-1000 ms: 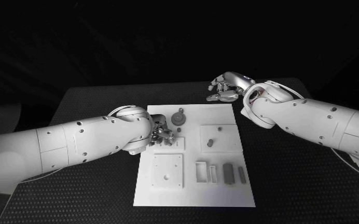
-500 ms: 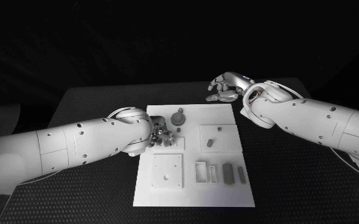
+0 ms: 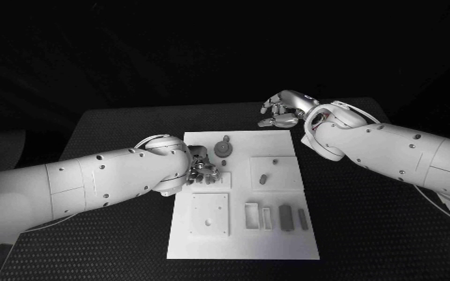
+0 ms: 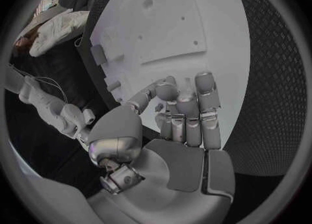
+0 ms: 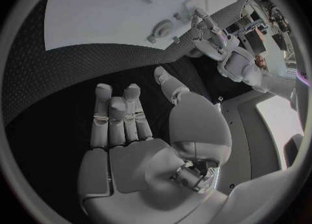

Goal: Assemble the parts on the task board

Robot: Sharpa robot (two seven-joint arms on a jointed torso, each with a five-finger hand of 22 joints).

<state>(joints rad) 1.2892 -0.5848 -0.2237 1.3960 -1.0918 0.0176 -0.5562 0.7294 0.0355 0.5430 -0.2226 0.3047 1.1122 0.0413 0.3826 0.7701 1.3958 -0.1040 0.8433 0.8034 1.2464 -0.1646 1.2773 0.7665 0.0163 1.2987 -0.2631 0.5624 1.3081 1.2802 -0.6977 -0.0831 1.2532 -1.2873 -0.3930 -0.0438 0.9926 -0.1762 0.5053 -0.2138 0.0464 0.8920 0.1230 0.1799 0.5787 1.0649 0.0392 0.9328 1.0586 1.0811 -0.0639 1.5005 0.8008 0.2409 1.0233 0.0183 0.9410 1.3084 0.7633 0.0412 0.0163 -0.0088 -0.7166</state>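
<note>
Robot arms work over a white task board [image 3: 281,242] laid on the black desk [image 3: 112,131], as seen from the head view. The left hand [image 3: 201,169] sits low on the board's left side, fingers curled down close over a small oblong plate; whether anything is caught between them cannot be told, even from the left wrist view, where the fingers [image 4: 187,110] bunch together against the white surface. The right hand [image 3: 286,108] hovers off the board's far edge above the desk, fingers loosely spread and holding nothing.

Grey parts lie scattered across the board: a round disc-like part [image 3: 224,147] just beyond the left hand, a small peg [image 3: 263,179] on the square plate to its right, and a row of upright blocks [image 3: 284,217] toward the near edge.

Judging by the pose, the step in hand is picking or seating a small piece at the left plate. Doing it well likely calls for a slow, square press and a firm fingertip hold, with the right hand kept clear until needed.
</note>
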